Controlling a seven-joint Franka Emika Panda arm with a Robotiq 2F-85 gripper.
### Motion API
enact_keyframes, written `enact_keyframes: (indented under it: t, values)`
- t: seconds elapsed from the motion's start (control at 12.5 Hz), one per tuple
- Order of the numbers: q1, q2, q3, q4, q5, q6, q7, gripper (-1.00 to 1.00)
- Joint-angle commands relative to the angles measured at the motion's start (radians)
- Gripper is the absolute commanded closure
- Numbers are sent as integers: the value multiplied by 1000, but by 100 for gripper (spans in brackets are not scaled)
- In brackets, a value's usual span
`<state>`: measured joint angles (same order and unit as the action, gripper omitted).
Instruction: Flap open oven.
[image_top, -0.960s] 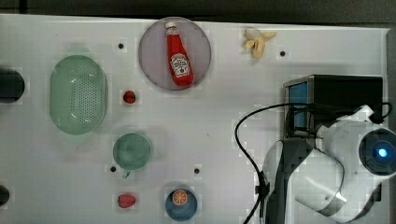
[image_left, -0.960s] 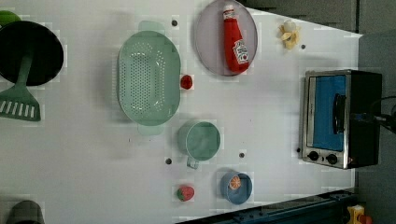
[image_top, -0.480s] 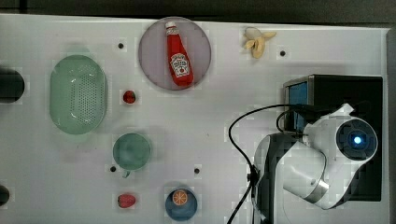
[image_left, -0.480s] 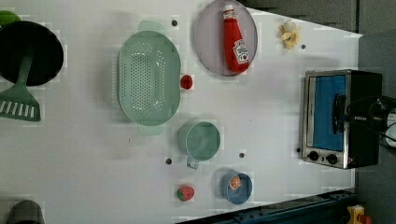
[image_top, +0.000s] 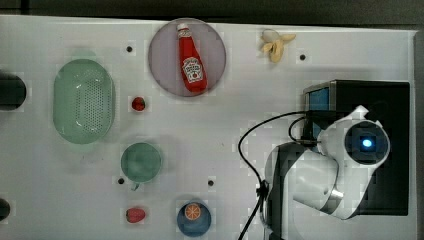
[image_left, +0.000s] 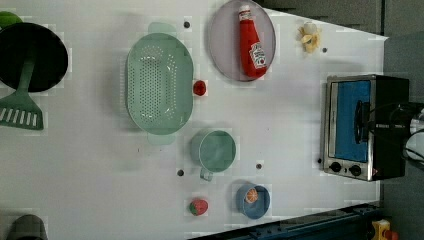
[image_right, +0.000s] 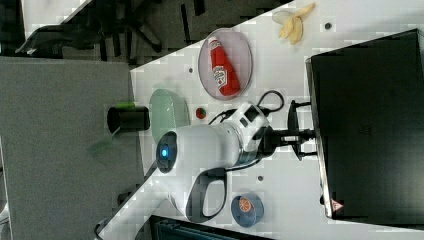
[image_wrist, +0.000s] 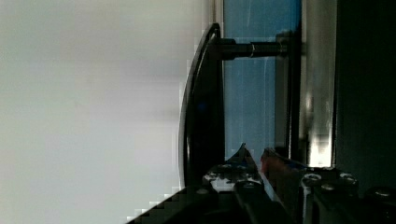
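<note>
The oven (image_left: 362, 126) stands at the left view's right end of the white table (image_left: 100, 190), door shut and glass facing the tableware. The gripper (image_wrist: 254, 158) sits in the gap behind the bar handle (image_wrist: 203, 102), fingers (image_wrist: 240, 161) only slightly parted and pinching nothing, presumably placed so that a pull on the handle swings the door down.

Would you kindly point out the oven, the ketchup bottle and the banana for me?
Oven (image_left: 352, 120), left view, on the blue glass door.
Ketchup bottle (image_top: 191, 67), top view, on the red body near the label.
Banana (image_top: 276, 44), top view, on the peeled fruit's middle.
</note>
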<state>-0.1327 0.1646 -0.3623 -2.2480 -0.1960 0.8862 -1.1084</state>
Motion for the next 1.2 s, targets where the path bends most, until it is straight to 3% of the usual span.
enact_keyframes:
  t: [0.08,0.64,1.2]
  values:
    - [54,-13,41,-18,-113,-8,167,65]
    - [109,44,140,-36,-364,-60,484,65]
    - [220,243,218,6,-670,-145,993,65]
